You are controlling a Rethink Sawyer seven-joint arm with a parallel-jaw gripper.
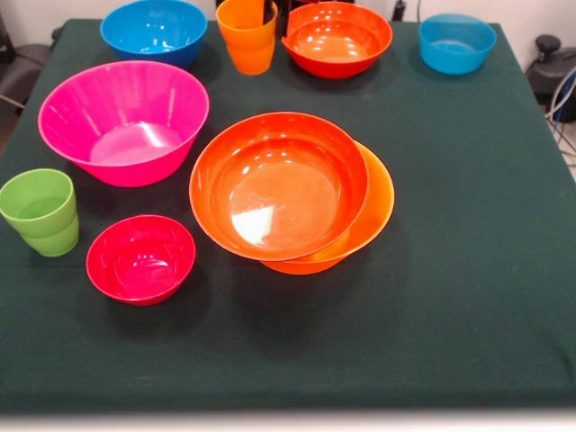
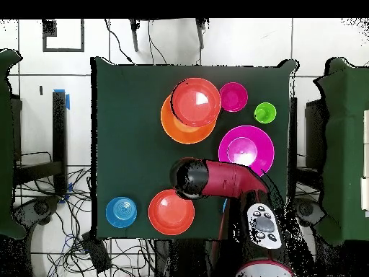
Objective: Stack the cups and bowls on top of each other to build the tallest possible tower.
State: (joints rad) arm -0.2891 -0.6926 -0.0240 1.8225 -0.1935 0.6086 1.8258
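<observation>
A red-orange bowl (image 1: 279, 184) sits tilted and off-centre inside the widest orange bowl (image 1: 373, 220), the pair forming a low tower near the middle of the dark green surface (image 1: 468, 297). To their left in the front view stands the large pink bowl (image 1: 124, 121), with a light green cup (image 1: 40, 211) and a small crimson bowl (image 1: 140, 258) in front of it, all apart from one another. Along the far edge are a blue bowl (image 1: 154, 30), a second red-orange bowl (image 1: 337, 38) and a smaller blue bowl (image 1: 456, 41); an orange cup is held in the gripper above the table. From overhead, the red and black arm (image 2: 220, 180) reaches over the far edge and appears to cover the orange cup; the gripper is hidden beneath it, but the front view shows it holding the cup.
</observation>
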